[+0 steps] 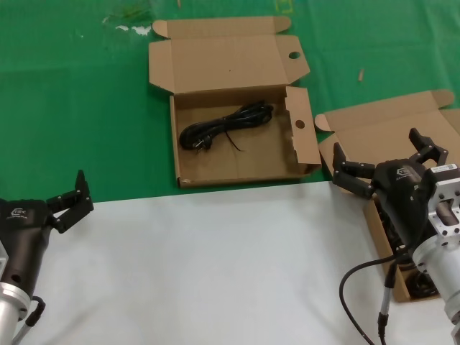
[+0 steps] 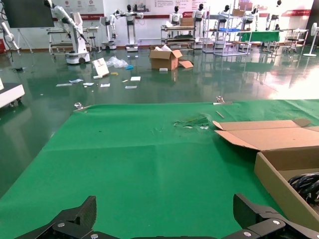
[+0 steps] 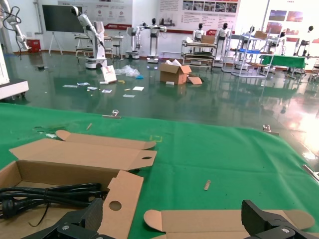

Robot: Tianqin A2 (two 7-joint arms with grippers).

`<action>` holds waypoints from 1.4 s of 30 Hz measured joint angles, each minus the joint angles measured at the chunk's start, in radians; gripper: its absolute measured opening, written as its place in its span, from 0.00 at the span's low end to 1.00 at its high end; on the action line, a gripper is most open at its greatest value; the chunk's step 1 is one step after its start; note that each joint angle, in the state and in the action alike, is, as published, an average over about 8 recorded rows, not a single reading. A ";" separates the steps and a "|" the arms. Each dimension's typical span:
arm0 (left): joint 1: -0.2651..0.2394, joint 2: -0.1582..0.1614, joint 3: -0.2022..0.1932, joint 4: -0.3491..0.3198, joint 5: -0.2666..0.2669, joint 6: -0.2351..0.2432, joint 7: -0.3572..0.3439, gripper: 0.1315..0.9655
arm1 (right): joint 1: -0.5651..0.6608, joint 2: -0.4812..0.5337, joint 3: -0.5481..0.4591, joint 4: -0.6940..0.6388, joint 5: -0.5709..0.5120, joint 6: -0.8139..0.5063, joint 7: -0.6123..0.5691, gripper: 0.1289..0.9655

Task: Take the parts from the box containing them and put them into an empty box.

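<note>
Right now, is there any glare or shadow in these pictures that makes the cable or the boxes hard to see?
Head view: even light; the black cable reads clearly in the holed box, while the right end effector hides most of the other box. Left wrist view: bright glare on the floor behind the table, none on the cardboard. Right wrist view: similar sheen on the floor, cable plain.

A green cloth covers the far part of the work surface, with a white sheet laid over the near part, their straight border running across the head view; small pale scraps lie on the green near its far edge, and a short tan sliver lies further right; beyond the table, a glossy dark floor carries scattered papers, an open cardboard carton and distant white robot stands; a dark screen stands on legs before the back wall.
</note>
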 joint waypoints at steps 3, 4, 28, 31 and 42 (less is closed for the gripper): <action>0.000 0.000 0.000 0.000 0.000 0.000 0.000 1.00 | 0.000 0.000 0.000 0.000 0.000 0.000 0.000 1.00; 0.000 0.000 0.000 0.000 0.000 0.000 0.000 1.00 | 0.000 0.000 0.000 0.000 0.000 0.000 0.000 1.00; 0.000 0.000 0.000 0.000 0.000 0.000 0.000 1.00 | 0.000 0.000 0.000 0.000 0.000 0.000 0.000 1.00; 0.000 0.000 0.000 0.000 0.000 0.000 0.000 1.00 | 0.000 0.000 0.000 0.000 0.000 0.000 0.000 1.00; 0.000 0.000 0.000 0.000 0.000 0.000 0.000 1.00 | 0.000 0.000 0.000 0.000 0.000 0.000 0.000 1.00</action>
